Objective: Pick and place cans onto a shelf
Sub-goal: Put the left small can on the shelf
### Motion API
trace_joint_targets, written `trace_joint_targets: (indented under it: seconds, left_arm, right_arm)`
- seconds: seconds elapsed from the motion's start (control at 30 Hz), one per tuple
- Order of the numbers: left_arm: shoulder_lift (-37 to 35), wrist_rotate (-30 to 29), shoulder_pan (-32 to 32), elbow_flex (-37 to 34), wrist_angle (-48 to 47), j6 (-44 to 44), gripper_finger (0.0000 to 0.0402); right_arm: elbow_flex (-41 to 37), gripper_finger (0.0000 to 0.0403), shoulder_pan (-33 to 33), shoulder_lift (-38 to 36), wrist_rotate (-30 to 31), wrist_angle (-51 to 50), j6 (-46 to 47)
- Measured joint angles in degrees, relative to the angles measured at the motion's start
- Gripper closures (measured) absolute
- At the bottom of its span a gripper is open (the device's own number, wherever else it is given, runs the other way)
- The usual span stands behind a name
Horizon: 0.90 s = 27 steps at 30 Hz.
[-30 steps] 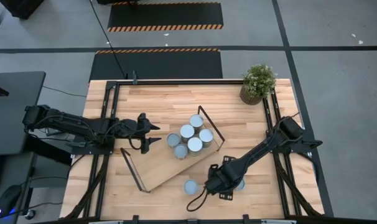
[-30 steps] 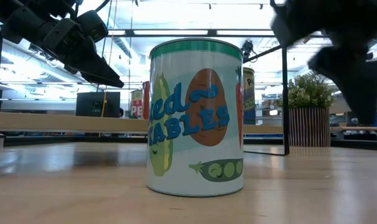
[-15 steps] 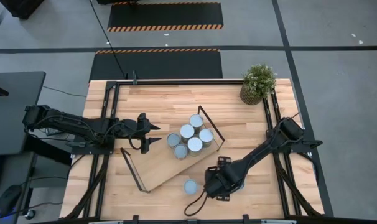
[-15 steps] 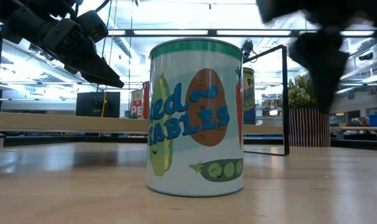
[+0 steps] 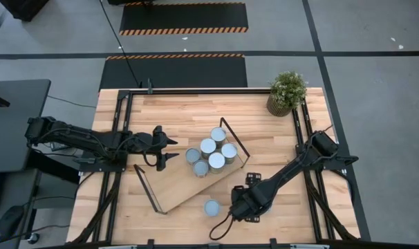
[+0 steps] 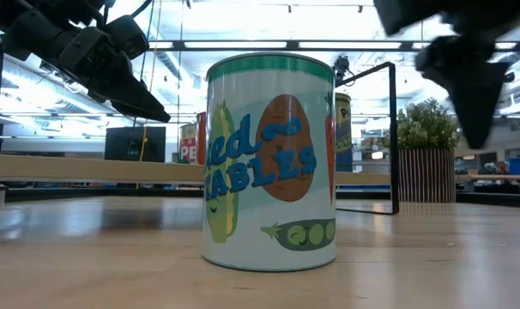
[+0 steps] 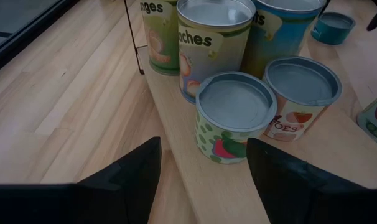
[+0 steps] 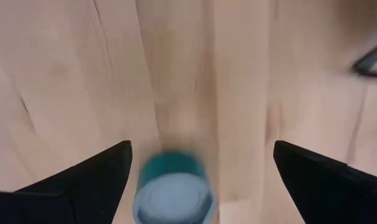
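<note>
We see one loose mixed vegetables can [image 5: 211,207] standing upright on the tabletop [image 5: 196,114], off the shelf [image 5: 171,183], at about 6 o'clock from the cluster of six cans [image 5: 211,153] already on the board. The right gripper [image 5: 238,205] hovers just beside the loose can at its 3 o'clock, fingers spread wide, nothing held; its wrist view shows a second, teal can between the open fingers. The left gripper [image 5: 169,150] hangs at 9 o'clock of the cluster over the shelf, fingers apart, empty. We judge the can rigid, fairly heavy if full, with a slick paper label. Best hold: squeeze the side wall mid-height, across the diameter, keeping it upright.
</note>
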Motion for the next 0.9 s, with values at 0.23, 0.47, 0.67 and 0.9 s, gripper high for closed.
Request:
trace_joint_targets:
  seconds: [0.23,0.47,0.67,0.9]
  left_arm:
    - [0.00,0.00,0.00,0.00,0.00,-0.26,0.0159]
    - [0.00,0.00,-0.01,0.00,0.02,-0.39,0.0159]
    - [0.00,0.00,-0.01,0.00,0.01,-0.42,0.0159]
    - [0.00,0.01,-0.01,0.00,0.02,-0.42,0.0159]
  right_arm:
    - [-3.86,0.0003,1.94,0.07,-1.91,1.98,2.21]
    - [-7.59,0.0003,2.80,0.05,-4.42,2.66,3.27]
    - [-11.04,0.0005,3.02,0.03,-8.64,5.29,3.55]
    - [-12.46,0.0024,3.11,0.03,-8.88,5.92,3.70]
